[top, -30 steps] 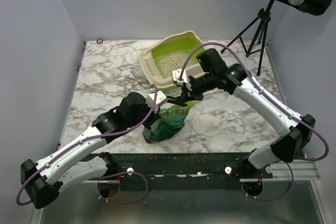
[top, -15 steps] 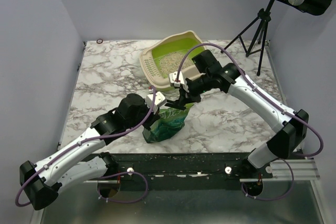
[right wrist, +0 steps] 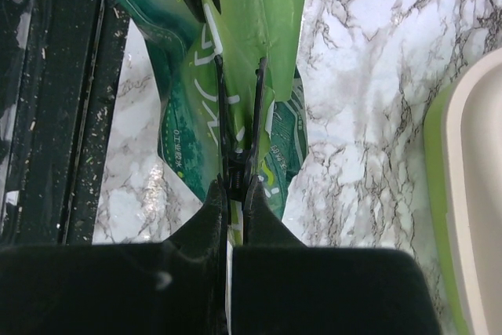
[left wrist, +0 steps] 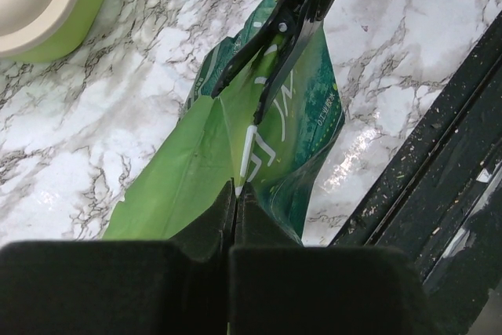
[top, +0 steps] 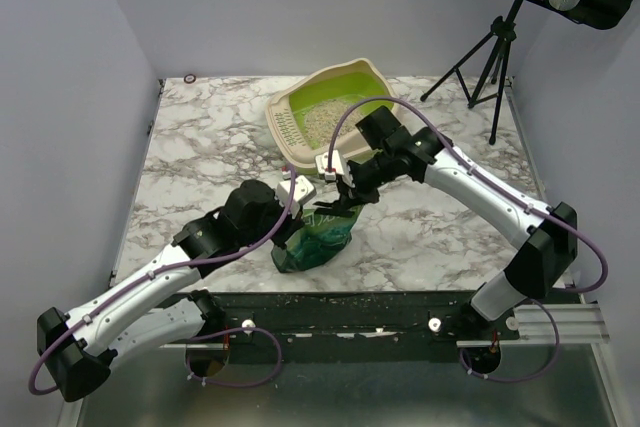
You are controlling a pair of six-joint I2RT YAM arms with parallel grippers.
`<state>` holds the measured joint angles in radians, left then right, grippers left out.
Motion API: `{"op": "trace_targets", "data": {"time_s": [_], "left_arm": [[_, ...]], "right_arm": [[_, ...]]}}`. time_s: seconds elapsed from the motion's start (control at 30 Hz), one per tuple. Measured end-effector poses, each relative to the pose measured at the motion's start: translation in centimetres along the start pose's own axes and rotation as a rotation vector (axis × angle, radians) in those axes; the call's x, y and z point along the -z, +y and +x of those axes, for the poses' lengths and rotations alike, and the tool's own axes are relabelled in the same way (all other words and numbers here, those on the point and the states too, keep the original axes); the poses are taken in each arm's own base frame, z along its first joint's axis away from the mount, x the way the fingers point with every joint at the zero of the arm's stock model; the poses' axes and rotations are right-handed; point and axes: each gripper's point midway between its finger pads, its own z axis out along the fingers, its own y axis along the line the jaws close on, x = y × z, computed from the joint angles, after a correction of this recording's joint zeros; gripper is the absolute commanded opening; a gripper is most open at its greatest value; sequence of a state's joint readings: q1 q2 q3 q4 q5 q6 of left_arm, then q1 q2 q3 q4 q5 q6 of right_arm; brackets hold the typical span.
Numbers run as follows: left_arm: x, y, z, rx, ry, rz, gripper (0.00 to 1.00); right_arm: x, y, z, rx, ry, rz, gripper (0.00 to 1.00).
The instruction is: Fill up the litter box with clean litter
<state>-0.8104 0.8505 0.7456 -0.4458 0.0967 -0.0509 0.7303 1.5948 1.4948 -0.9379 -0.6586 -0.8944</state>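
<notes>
- The litter box sat toward the far side of the marble tabletop, with litter lying on its green floor.
- The left end effector was pressed together on an edge of the green bag.
- The right end effector pinched the same bag's top, close to the left one.
- The bag stood near the tabletop's front edge.

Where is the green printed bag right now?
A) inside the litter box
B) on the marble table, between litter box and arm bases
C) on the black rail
B: the green printed bag stands on the marble table, nearer than the litter box.
</notes>
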Motion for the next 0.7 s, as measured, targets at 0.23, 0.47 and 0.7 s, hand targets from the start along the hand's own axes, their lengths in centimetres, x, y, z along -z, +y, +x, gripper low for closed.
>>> {"op": "trace_targets", "data": {"time_s": [0.23,0.47,0.7], "left_arm": [[0.2,0.1,0.2,0.001,-0.008,-0.008,0.00],[0.3,0.4,0.5,0.001,-0.007,-0.022,0.00],[0.4,0.8,0.9,0.002,-0.004,-0.049,0.00]], "right_arm": [[0.0,-0.1,1.3,0.032,0.051,0.040,0.00],[-1.0,0.1,1.7,0.056,0.078,0.046,0.00],[-1.6,0.1,1.7,0.064,0.078,0.039,0.08]]}}
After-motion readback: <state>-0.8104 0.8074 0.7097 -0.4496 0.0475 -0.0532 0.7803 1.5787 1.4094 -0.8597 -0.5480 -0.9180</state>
